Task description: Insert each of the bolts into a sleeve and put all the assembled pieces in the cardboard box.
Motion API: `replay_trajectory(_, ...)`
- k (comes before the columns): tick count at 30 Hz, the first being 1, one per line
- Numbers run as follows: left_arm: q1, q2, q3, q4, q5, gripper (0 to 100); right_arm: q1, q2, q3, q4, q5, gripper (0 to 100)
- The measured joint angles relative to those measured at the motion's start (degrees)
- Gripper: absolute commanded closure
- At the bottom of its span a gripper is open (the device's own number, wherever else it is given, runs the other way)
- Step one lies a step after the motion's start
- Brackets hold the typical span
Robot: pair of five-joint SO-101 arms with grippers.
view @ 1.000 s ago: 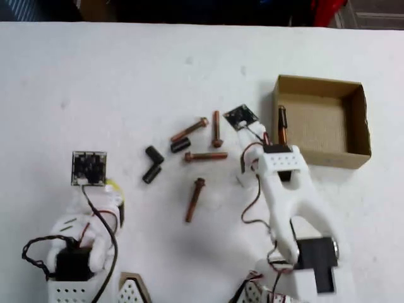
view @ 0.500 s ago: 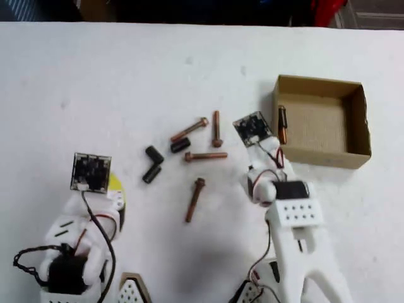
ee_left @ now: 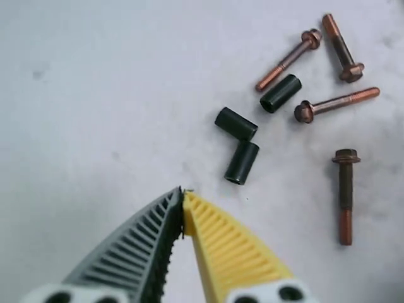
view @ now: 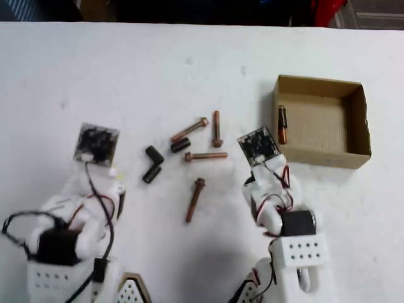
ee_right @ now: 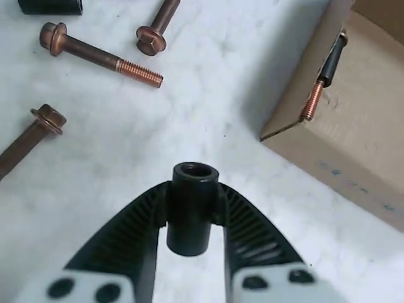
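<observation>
Four bolts point(view: 205, 156) lie loose on the tabletop point(view: 126, 76) in the middle of the high view, with three black sleeves point(view: 151, 173) just to their left. One assembled piece point(view: 281, 124) already lies in the box point(view: 322, 153) at the right, against its left wall.

Over the last second the right arm has drawn back from the box edge toward the lower right of the frame. The right end effector point(ee_right: 192, 190) is pinching a fourth sleeve point(ee_right: 189, 224) between its black fingers point(ee_right: 132, 233), with the open bore facing the wrist camera. It looks to me as if one delivery is finished and the second round is in hand, with the sleeve held ready for a bolt.

The left arm has meanwhile pushed up the frame from the lower left, toward the pile. The left end effector point(ee_left: 183, 197) is pressed together, grey against yellow, with nothing between. It hovers over bare tabletop, short of the two nearest sleeves. Nothing loose has shifted.

I'd judge the left side must next spread and take a bolt, probably the lone bolt point(view: 194, 199) lowest in the frame, and feed it into the held sleeve. Three more pairs would remain after that.
</observation>
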Motion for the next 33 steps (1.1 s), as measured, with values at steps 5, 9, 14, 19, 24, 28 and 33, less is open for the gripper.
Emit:
replay_trajectory(5, 6.86, 7.74, -1.49, -0.18, 0.0, 98, 0.35, -6.77, 3.69, 0.0, 0.0, 98.2)
replay_trajectory(9, 10.46, 12.13, -1.49, -4.04, 2.99, 98, 3.96, -11.78, 6.15, 0.0, -0.97, 98.2)
replay_trajectory(14, 15.65, 18.64, -1.49, -8.7, 4.84, 98, 5.45, -18.02, 9.49, 0.0, -2.02, 98.2)
replay_trajectory(19, 17.32, 25.67, -1.93, -13.27, 4.92, 98, 5.54, -24.0, 12.66, 0.0, -2.02, 98.2)
replay_trajectory(24, 17.32, 32.97, -7.82, -13.71, 4.92, 98, 6.59, -28.57, 14.24, 1.23, -2.11, 98.2)
replay_trajectory(28, 18.29, 39.3, -11.96, -13.63, 5.01, 95, 8.97, -31.82, 14.86, 2.99, -2.37, 98.2)
replay_trajectory(33, 20.75, 48.0, -15.74, -13.63, 5.01, 87, 9.23, -33.93, 16.44, 3.08, -2.37, 98.2)
